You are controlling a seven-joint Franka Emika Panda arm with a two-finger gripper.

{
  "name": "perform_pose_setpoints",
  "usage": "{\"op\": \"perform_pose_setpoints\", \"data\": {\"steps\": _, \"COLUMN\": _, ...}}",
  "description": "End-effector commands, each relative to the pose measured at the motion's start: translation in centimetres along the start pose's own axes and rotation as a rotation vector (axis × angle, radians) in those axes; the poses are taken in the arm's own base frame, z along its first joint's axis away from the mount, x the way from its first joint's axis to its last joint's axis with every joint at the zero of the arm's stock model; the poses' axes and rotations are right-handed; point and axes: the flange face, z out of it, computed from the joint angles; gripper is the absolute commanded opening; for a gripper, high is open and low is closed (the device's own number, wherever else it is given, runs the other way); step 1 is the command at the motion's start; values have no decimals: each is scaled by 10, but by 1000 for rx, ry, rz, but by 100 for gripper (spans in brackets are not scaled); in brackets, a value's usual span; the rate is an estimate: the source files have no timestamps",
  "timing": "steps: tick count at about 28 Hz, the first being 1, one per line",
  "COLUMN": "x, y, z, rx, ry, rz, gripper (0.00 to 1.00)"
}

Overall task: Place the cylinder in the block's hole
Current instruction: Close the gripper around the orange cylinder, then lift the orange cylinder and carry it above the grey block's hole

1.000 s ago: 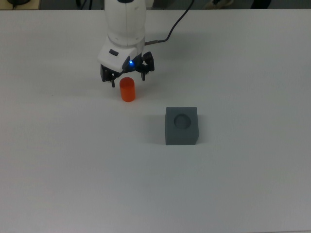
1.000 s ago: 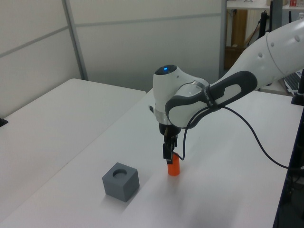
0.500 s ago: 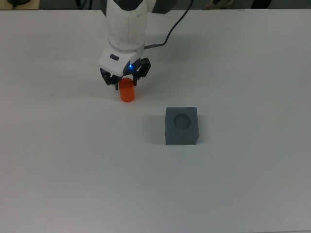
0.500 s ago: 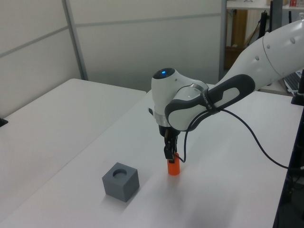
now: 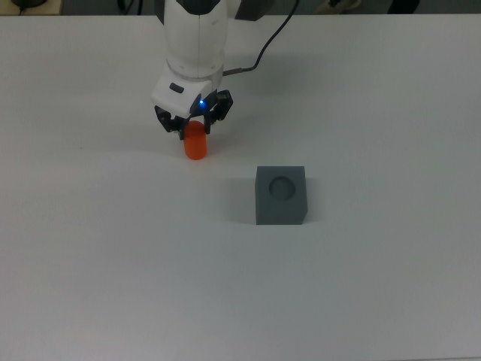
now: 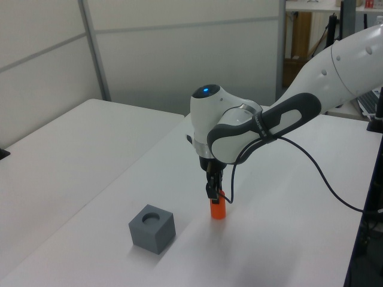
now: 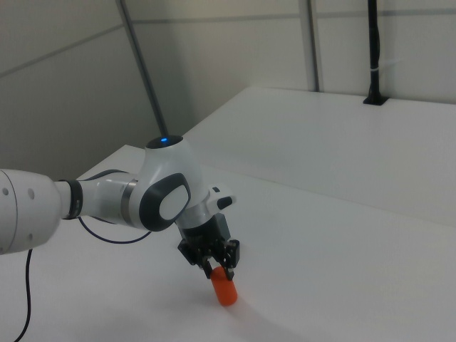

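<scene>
Since 1 s ago the arm has dropped a little and its jaws (image 5: 192, 128) have narrowed from a wide spread to sit close on either side of the cylinder's top; since 0.5 s ago almost nothing has shifted.

Cylinder (image 5: 195, 141) stands upright on the white surface (image 5: 361, 286), upper left of centre in the top view, w/ its upper end between the black fingers (image 7: 229, 254). Jaws look pressed onto the cylinder (image 6: 218, 208) in the left view; base appears to rest on the surface in the right view (image 7: 224, 288).

Block (image 5: 281, 195) sits apart from it, right of centre in the top view, hole facing up and vacant. In the left view the block (image 6: 152, 228) is lower left of the cylinder.

Arm's white wrist (image 5: 194, 53) comes down from the top view's upper edge, blue light lit, black cable (image 5: 274, 36) trailing to upper right.
</scene>
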Motion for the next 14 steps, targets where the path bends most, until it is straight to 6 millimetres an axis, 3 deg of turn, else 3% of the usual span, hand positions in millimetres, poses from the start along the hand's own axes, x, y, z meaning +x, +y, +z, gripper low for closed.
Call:
{"op": "perform_pose_setpoints", "data": {"steps": 1, "x": 12, "y": 5, "z": -34, "rx": 32, "ry": -33, "rz": 53, "gripper": 0}}
{"op": "perform_pose_setpoints", "data": {"steps": 7, "x": 34, "y": 8, "z": -76, "rx": 101, "ry": -44, "rz": 125, "gripper": 0}}
{"op": "perform_pose_setpoints", "data": {"steps": 14, "x": 65, "y": 3, "z": -95, "rx": 102, "ry": -6, "rz": 177, "gripper": 0}}
